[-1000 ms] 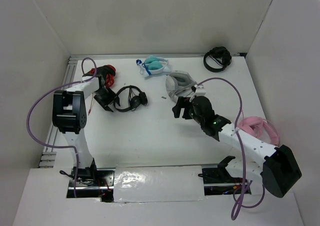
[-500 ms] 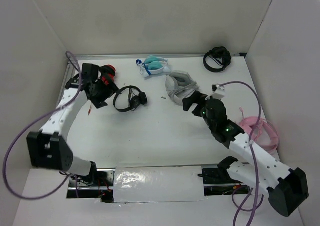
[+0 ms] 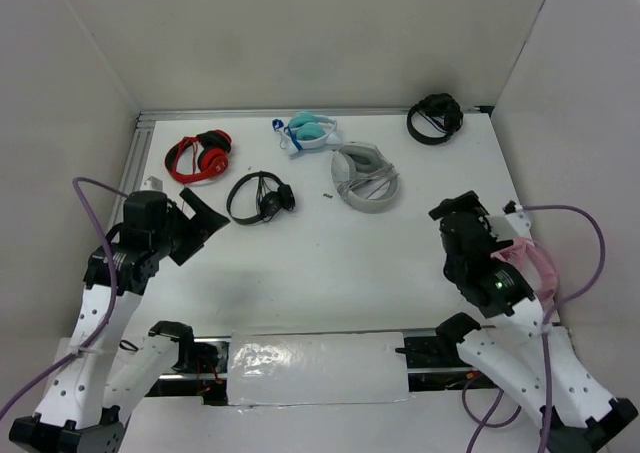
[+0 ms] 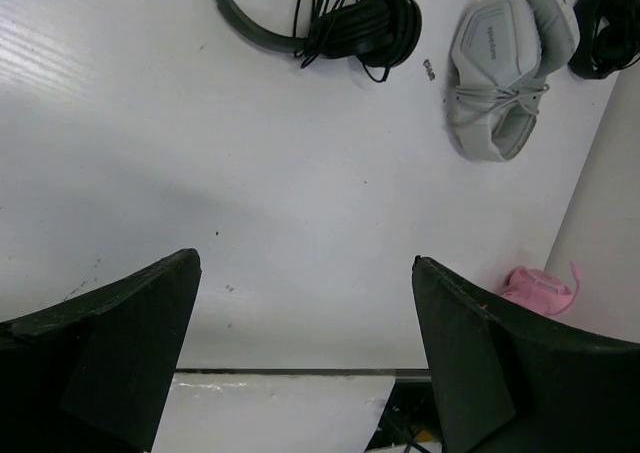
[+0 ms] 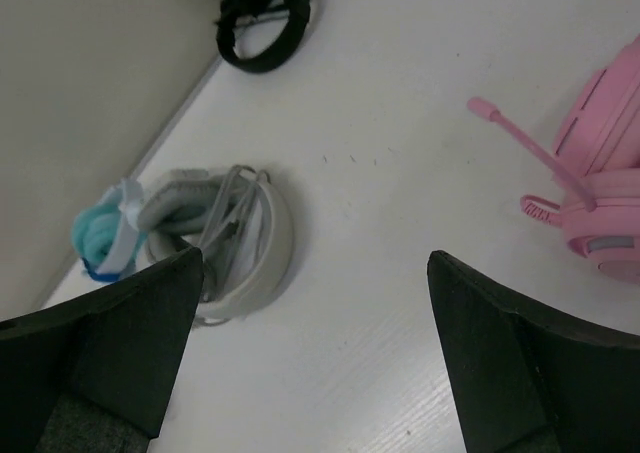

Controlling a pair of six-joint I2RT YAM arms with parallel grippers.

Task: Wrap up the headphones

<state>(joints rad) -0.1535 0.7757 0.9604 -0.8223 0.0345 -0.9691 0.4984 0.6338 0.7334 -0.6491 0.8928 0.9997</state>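
Left arm: a second ago it's stretched out over the red-and-black pair (image 3: 200, 157). Now it's pulled back toward the near edge, so that pair shows in full.
Left gripper (image 3: 203, 220): released, spread wide, nothing in it. It sits near-left of the headphones (image 3: 258, 197), not touching.
Right arm: earlier it's up by the grey headphones (image 3: 364, 177). Now it's back on the near right, just beside the pink headset (image 3: 530, 258).
Right gripper (image 3: 455, 213): also wide open and empty.
Headphones: same spot as before, flat on the tabletop (image 3: 320, 263) between the red-and-black pair and the grey one. The cable is bunched up around the earcups and the thin band arcs off to the left.
Other stuff: a teal pair (image 3: 308, 131) sits toward the back, and a bundled black headset (image 3: 434, 119) is in the far right corner. Neither has moved.
Surface: plain white tabletop with a few small dark specks.
Room: plain off-white walls (image 3: 300, 33) box the tabletop in on three sides.
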